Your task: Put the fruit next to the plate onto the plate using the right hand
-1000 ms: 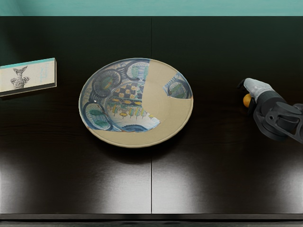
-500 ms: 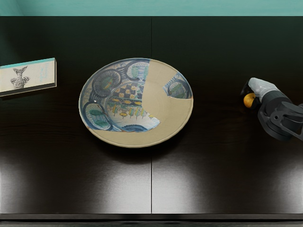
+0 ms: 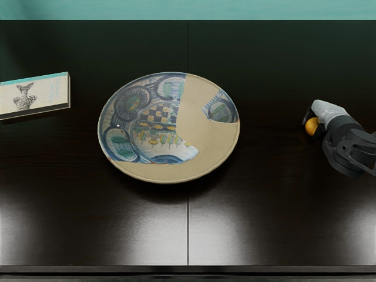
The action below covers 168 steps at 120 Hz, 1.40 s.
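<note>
Fruit point(image 3: 311, 126) sits gripped in the right hand point(image 3: 326, 115), well apart from plate point(image 3: 218, 147) and box point(image 3: 35, 94).

It is looking like a simulated home tabletop; a glossy dark table point(image 3: 264, 223) is running under a teal wall point(image 3: 188, 9). A painted plate point(image 3: 218, 157) and printed box point(image 3: 35, 94) are sitting there.

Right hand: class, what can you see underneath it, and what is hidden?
Part of a small orange fruit shows under the right hand; the rest is covered.
</note>
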Each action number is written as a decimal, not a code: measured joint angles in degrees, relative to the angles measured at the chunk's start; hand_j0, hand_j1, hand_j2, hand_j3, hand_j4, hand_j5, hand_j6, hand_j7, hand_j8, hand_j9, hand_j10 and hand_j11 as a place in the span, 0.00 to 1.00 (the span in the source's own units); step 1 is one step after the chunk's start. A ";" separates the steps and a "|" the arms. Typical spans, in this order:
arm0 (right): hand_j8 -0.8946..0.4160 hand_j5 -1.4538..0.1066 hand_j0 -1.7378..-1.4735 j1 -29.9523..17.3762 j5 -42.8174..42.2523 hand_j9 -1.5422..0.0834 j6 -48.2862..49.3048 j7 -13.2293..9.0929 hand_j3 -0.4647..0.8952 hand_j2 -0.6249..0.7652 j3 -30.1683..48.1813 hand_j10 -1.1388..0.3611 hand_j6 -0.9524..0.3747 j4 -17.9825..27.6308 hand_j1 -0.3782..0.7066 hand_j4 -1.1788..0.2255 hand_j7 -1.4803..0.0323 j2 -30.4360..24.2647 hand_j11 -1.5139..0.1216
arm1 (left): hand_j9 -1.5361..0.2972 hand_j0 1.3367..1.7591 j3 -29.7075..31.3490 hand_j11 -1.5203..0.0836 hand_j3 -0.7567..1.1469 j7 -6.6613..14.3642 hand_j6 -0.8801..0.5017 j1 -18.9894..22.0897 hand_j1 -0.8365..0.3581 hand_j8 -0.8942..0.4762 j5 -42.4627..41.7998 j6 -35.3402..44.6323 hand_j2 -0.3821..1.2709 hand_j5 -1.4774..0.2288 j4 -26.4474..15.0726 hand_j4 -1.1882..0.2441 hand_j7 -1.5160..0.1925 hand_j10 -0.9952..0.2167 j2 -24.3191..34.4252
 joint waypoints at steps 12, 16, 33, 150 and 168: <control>0.39 0.36 0.46 0.29 1.33 0.37 0.19 0.07 0.34 0.39 0.25 0.32 0.41 0.01 0.52 0.29 0.35 -0.04 0.34 | 0.84 0.76 -0.01 0.95 0.40 0.00 0.64 0.00 0.99 0.65 0.00 0.00 0.23 0.87 0.02 0.83 0.89 0.82 0.00; 0.39 0.34 0.42 0.39 1.60 0.36 0.24 0.08 0.28 0.43 0.35 0.32 0.40 0.05 0.52 0.29 0.34 -0.04 0.33 | 0.84 0.76 -0.01 0.95 0.40 0.00 0.64 0.00 0.99 0.65 0.01 0.00 0.23 0.87 0.03 0.83 0.89 0.82 0.00; 0.34 0.28 0.36 1.39 3.09 0.31 0.32 0.17 0.34 0.63 1.01 0.27 0.36 0.68 0.55 0.27 0.30 -0.44 0.28 | 0.84 0.76 -0.01 0.95 0.40 0.00 0.64 0.00 0.99 0.65 0.01 0.00 0.23 0.87 0.02 0.83 0.89 0.82 0.00; 0.34 0.16 0.32 8.02 7.78 0.24 0.47 -0.03 0.34 0.86 8.89 0.19 0.35 11.26 0.60 0.25 0.23 3.63 0.21 | 0.84 0.76 0.00 0.95 0.40 0.00 0.64 0.00 0.99 0.65 0.00 0.00 0.23 0.87 0.01 0.83 0.89 0.82 0.00; 0.35 0.15 0.32 9.14 8.02 0.24 0.45 -0.04 0.34 0.86 9.10 0.19 0.35 11.48 0.60 0.25 0.23 5.88 0.21 | 0.84 0.76 0.00 0.95 0.40 0.00 0.64 0.00 0.99 0.65 0.00 0.00 0.23 0.87 0.00 0.83 0.89 0.82 0.00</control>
